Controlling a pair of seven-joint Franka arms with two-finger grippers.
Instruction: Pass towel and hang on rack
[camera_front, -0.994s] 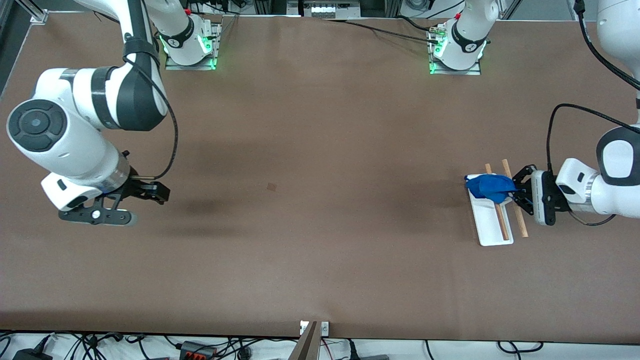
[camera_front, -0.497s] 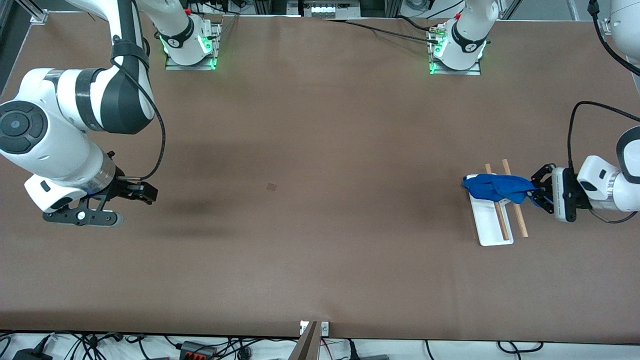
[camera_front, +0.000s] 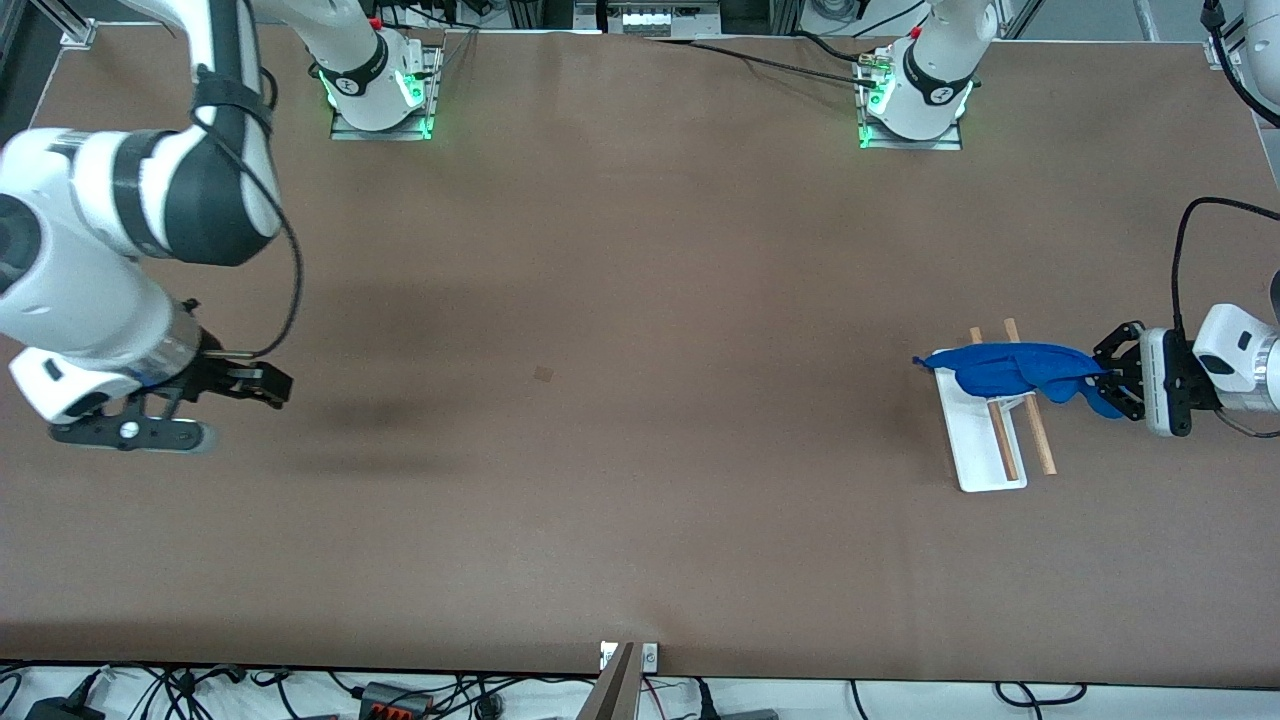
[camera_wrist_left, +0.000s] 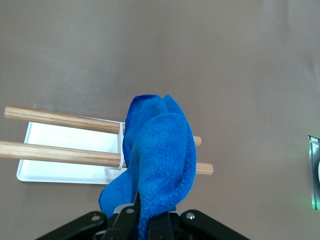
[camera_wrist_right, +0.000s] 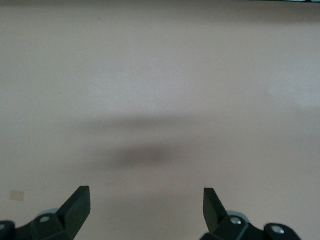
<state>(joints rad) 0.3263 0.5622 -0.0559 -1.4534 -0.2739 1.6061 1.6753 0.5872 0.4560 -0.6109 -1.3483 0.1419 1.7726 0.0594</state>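
Left end effector (camera_front: 1108, 385) is gripping the towel (camera_front: 1010, 368), draping it over the rack (camera_front: 985, 455); right end effector (camera_wrist_right: 145, 207) is hovering wide over the bench (camera_front: 640, 300).

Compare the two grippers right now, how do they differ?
The left gripper is shut on the towel, which lies across the rack; the right gripper is open and holds nothing. The left works beside the rack; the right hangs over bare table at its own end. Both have black fingers.

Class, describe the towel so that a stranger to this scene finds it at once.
Look toward the left arm's end of the brown table, at the white-based rack. Draped across its two wooden rods lies the towel, one end held in the left gripper. It alone is bright blue and fleecy.
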